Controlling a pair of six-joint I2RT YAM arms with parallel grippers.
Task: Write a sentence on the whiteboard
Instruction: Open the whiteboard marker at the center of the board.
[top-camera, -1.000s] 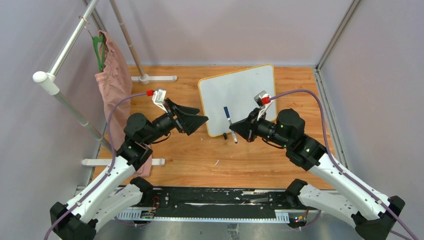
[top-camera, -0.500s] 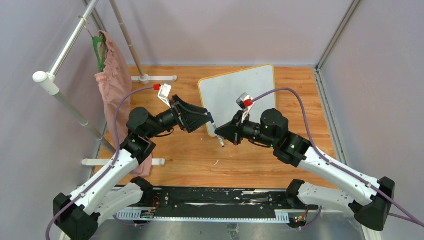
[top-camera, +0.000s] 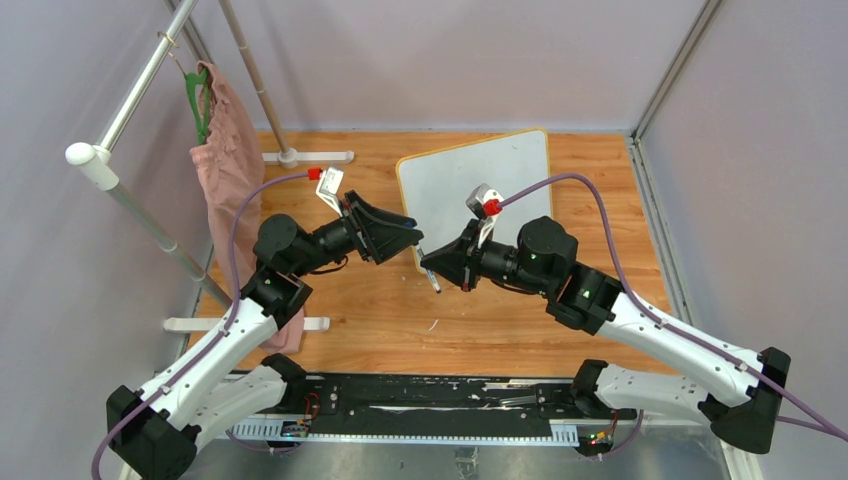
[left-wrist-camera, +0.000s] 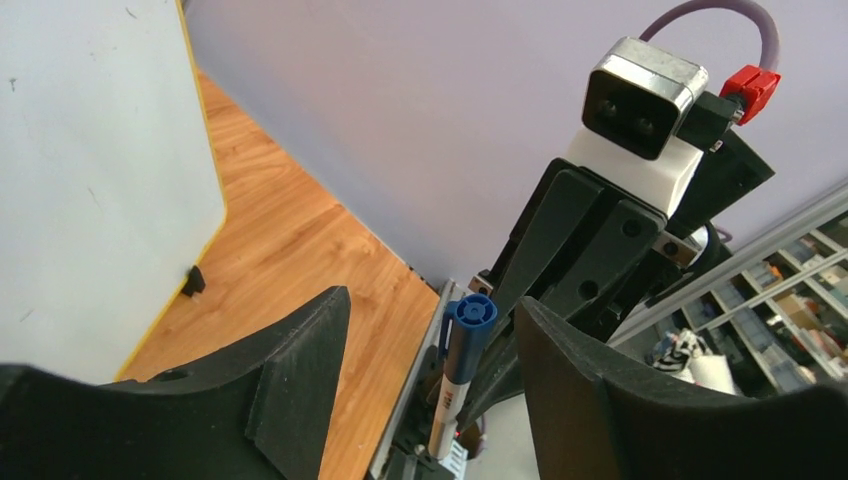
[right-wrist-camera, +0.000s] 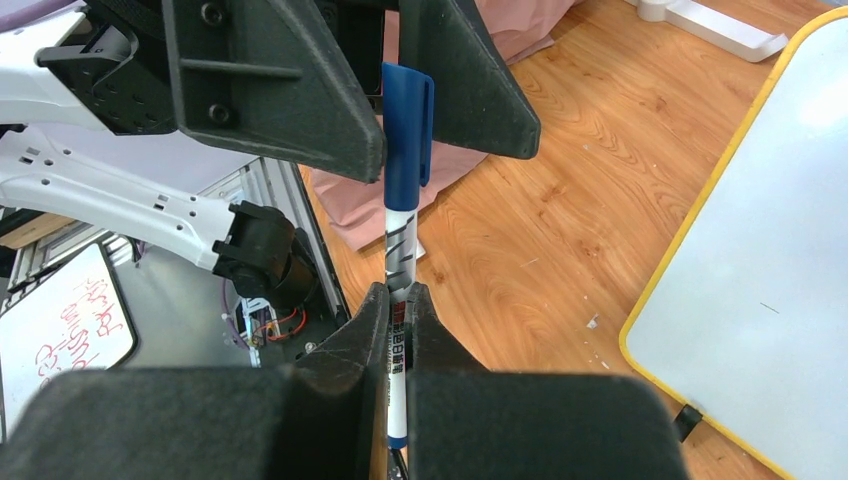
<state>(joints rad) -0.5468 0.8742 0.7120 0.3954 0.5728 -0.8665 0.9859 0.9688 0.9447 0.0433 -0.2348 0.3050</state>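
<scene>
The whiteboard (top-camera: 500, 170), glossy white with a yellow rim, lies on the wooden table; it also shows as the whiteboard (left-wrist-camera: 90, 180) and the whiteboard (right-wrist-camera: 770, 280). No sentence shows on it. My right gripper (top-camera: 430, 263) (right-wrist-camera: 398, 292) is shut on the white barrel of a marker (top-camera: 432, 280) (right-wrist-camera: 405, 200), just off the board's near-left corner. The marker's blue cap (left-wrist-camera: 470, 313) stands between the fingers of my left gripper (top-camera: 415, 236) (left-wrist-camera: 430, 302). That gripper is open, with a gap on each side of the cap.
A clothes rack with a pink garment (top-camera: 225, 160) on a green hanger stands at the left, its white feet (top-camera: 310, 157) on the table. Grey walls close in the table. A black rail (top-camera: 430, 395) runs along the near edge.
My right gripper has carried the marker left, off the board and up to the left gripper. The left gripper's jaws have narrowed around the cap.
</scene>
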